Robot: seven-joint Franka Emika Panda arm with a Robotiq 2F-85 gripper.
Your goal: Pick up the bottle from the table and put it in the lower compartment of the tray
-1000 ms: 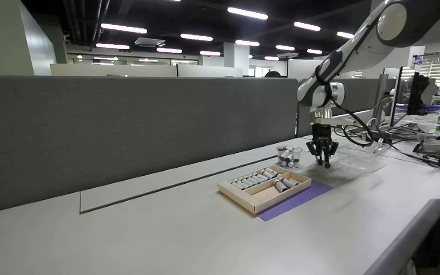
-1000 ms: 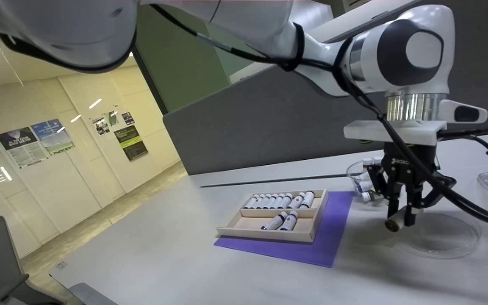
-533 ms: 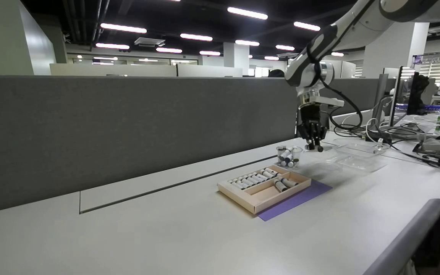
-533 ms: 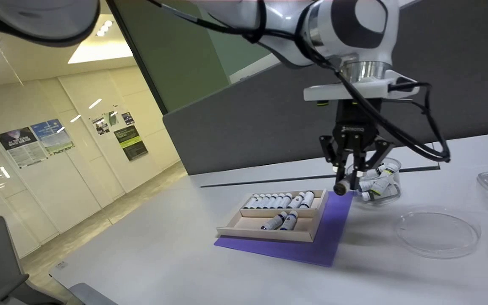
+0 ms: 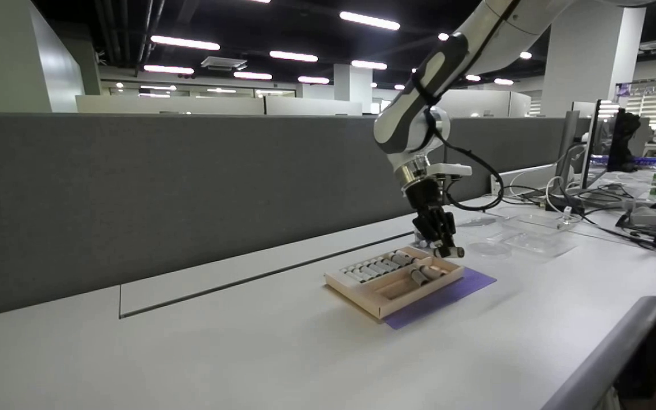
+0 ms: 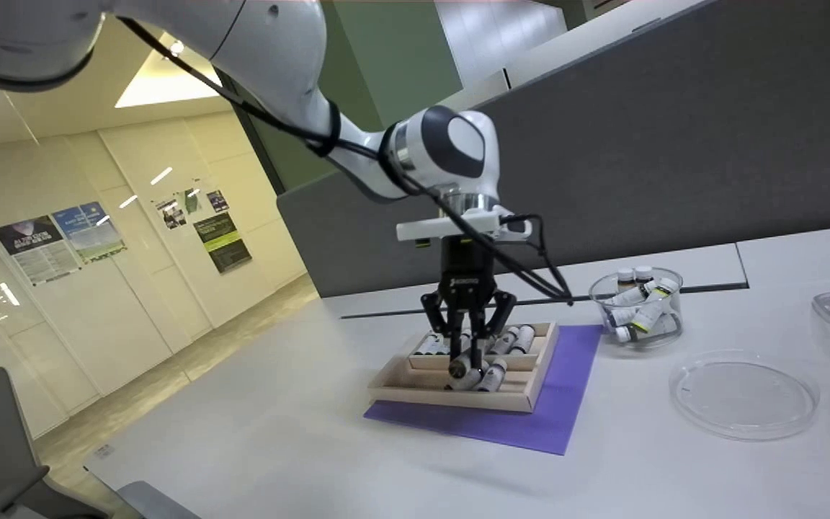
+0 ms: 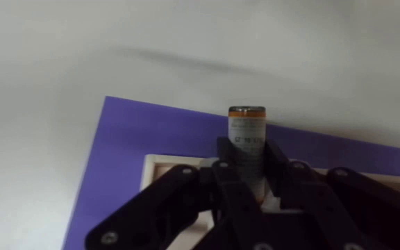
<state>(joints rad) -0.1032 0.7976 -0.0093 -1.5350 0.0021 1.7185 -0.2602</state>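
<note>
Apparently, placing step | I see cylindrical white-labelled amber bottle point(image 7: 247, 135) airborne, seemingly above rectangular beige wooden tray point(image 6: 422, 396), pinched by black two-fingered gripper point(image 6: 466, 358) | next needs: descend into lower compartment point(image 6: 418, 378), nine-o'clock side in an exterior view, then release.

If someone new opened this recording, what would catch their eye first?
Probably the vivid purple mat, lying under the pale wooden tray on the white table. Next, the black gripper over the tray, clasping a white-labelled bottle. To the tray's right in an exterior view, a clear container holds more bottles.
</note>
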